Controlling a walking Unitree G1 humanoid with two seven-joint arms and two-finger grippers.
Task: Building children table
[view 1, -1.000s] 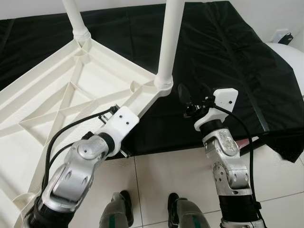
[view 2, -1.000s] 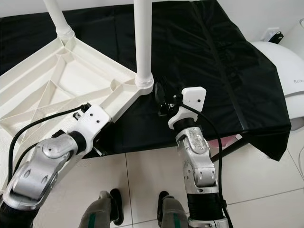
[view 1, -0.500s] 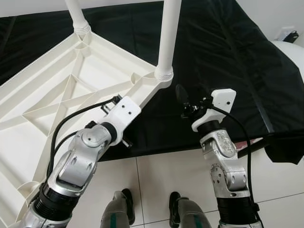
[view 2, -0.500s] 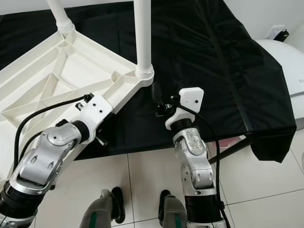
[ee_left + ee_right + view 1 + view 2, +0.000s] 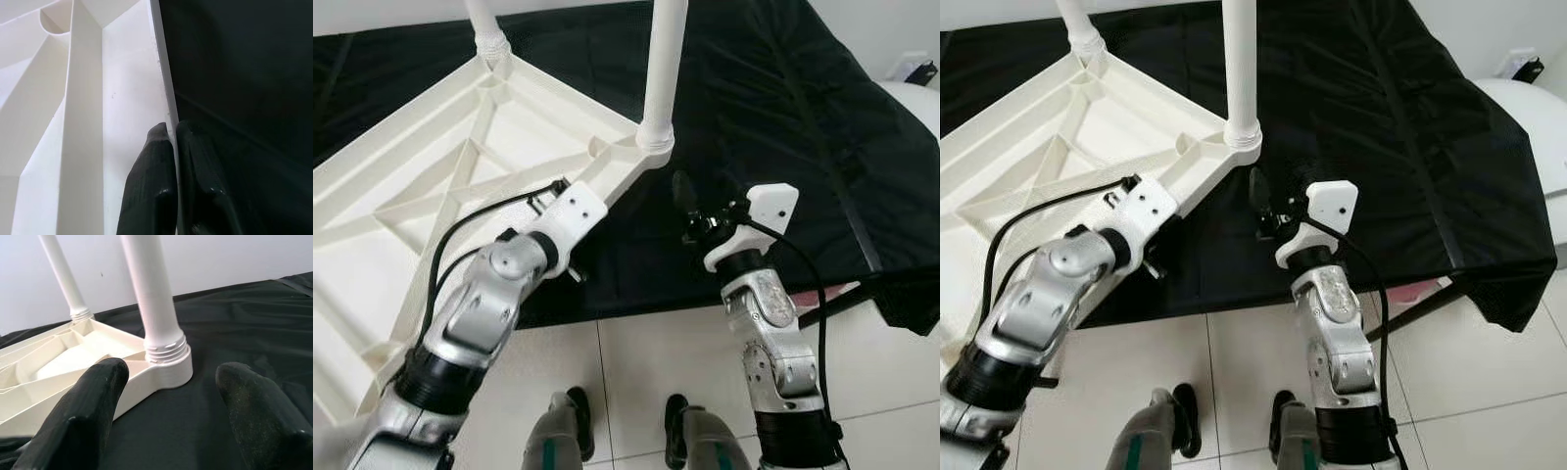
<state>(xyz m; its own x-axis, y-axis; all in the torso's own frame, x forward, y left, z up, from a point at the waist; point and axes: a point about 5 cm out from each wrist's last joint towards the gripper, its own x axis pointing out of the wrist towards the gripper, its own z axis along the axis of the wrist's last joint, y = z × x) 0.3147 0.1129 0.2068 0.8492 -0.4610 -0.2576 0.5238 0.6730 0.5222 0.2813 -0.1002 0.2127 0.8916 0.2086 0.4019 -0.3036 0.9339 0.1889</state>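
A white plastic tabletop (image 5: 431, 186) lies upside down on a black cloth, its ribbed underside up. Two white legs stand screwed into its corner sockets, the near leg (image 5: 664, 59) and the far leg (image 5: 487, 24). My left gripper (image 5: 172, 132) is shut on the tabletop's thin rim, one finger on each side of it, a short way from the near leg's socket. Just right of that socket (image 5: 166, 364), my right gripper (image 5: 171, 369) hovers open above the cloth. Its fingers (image 5: 93, 401) point at the leg's base without touching it.
The black cloth (image 5: 783, 117) covers a raised surface, and its corner (image 5: 901, 304) hangs over the right edge. A white rounded appliance (image 5: 1538, 127) stands at far right. Pale floor tiles (image 5: 636, 352) and my feet (image 5: 573, 421) lie below.
My left arm has stretched forward with the rim still in its grip, and the tabletop has slid a little farther onto the cloth. The camera has shifted too. The right gripper stays open.
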